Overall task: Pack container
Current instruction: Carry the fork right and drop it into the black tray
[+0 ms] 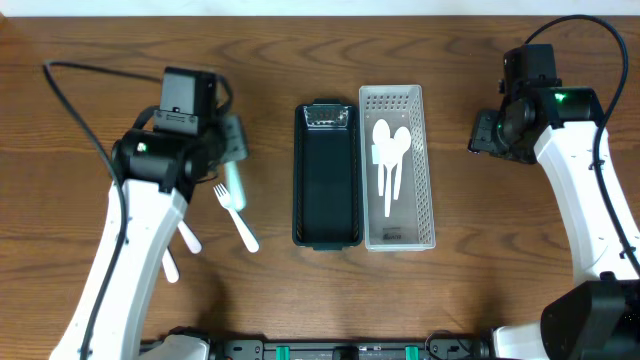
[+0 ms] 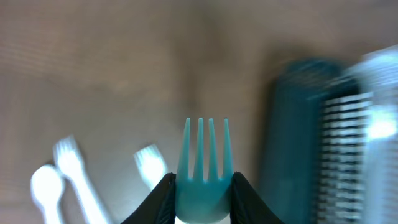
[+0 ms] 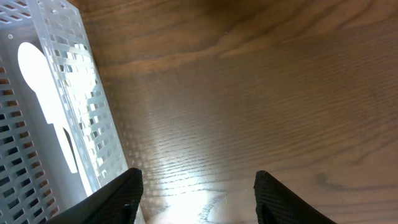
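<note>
Left wrist view: the left claw (image 2: 203, 199) is pinched tight on a smooth teal plastic fork (image 2: 205, 177). Its two dark fingers (image 2: 163, 202) press the fork's neck from either side, and the four straight tines point to the top of the frame. Beyond it, blurred, loose white plastic cutlery (image 2: 149, 167) lies on the tabletop (image 2: 155, 62) at lower left: two forks and a round-bowled spoon. At the right is a dark rectangular plastic container (image 2: 295, 143), with a white perforated plastic basket (image 2: 367, 118) past it at the frame edge.

In the right wrist view the right claw (image 3: 196, 190) is spread wide with nothing between its matte black fingers (image 3: 118, 199), over brown wood grain. The basket's slotted wall fills the left of the frame, with a flat white spoon (image 3: 40, 74) inside.

From overhead, the teal fork sits left of centre in the left claw, just above one white fork and well apart from the container. The container and the basket lie side by side at centre with their long sides together, the basket on the right.
</note>
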You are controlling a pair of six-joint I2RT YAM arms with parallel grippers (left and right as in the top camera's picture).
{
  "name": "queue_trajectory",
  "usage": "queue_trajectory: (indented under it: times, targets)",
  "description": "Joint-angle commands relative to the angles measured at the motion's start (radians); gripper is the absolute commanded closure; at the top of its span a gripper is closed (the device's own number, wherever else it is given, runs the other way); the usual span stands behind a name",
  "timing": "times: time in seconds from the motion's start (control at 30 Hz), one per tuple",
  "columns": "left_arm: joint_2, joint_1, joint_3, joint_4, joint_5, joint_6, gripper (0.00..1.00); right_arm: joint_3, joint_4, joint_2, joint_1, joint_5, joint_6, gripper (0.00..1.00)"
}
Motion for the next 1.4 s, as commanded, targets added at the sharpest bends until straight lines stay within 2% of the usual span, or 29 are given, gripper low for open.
queue_trajectory:
  times: [0.0,0.27,0.5,0.7,0.77,0.8,0.9,0.97,1.03,1.1,1.2,1.37]
  targets:
    - [-0.008,-0.113,0.095,0.01,0.022,-0.108,0.94,-0.005,-0.001,0.005,-0.004,-0.004,0.0,0.39]
    - [0.15,-0.272,0.104,0.083,0.023,-0.204,0.94,-0.005,-0.003,0.005,-0.004,-0.004,-0.001,0.39]
    - [0.394,-0.342,0.104,0.091,0.023,-0.203,0.94,-0.005,-0.003,0.005,-0.004,-0.004,-0.001,0.39]
    - [0.508,-0.367,0.104,0.098,0.023,-0.203,0.94,-0.005,-0.004,0.005,-0.004,-0.004,-0.001,0.39]
    - [0.525,-0.367,0.104,0.097,0.023,-0.203,0.83,-0.005,-0.005,0.005,-0.004,-0.004,-0.001,0.39]
    - [0.53,-0.367,0.104,0.097,0.023,-0.203,0.73,-0.005,-0.005,0.005,-0.004,-0.004,-0.001,0.39]
    - [0.528,-0.367,0.104,0.098,0.023,-0.183,0.67,-0.005,-0.006,0.005,-0.004,-0.004,-0.001,0.39]
    - [0.526,-0.366,0.104,0.098,0.022,-0.174,0.53,-0.005,-0.007,0.005,-0.004,-0.003,-0.001,0.39]
    - [0.519,-0.366,0.105,0.098,0.022,-0.134,0.5,-0.005,-0.009,0.005,-0.004,-0.003,-0.001,0.39]
    - [0.501,-0.365,0.111,0.097,0.022,-0.089,0.4,-0.005,-0.009,0.005,-0.004,-0.004,-0.003,0.39]
    - [0.447,-0.35,0.129,0.076,0.022,-0.046,0.36,-0.005,-0.008,0.005,-0.004,-0.003,-0.008,0.39]
    - [0.286,-0.274,0.143,0.042,0.021,-0.045,0.08,-0.005,-0.008,0.005,-0.004,-0.003,-0.008,0.39]
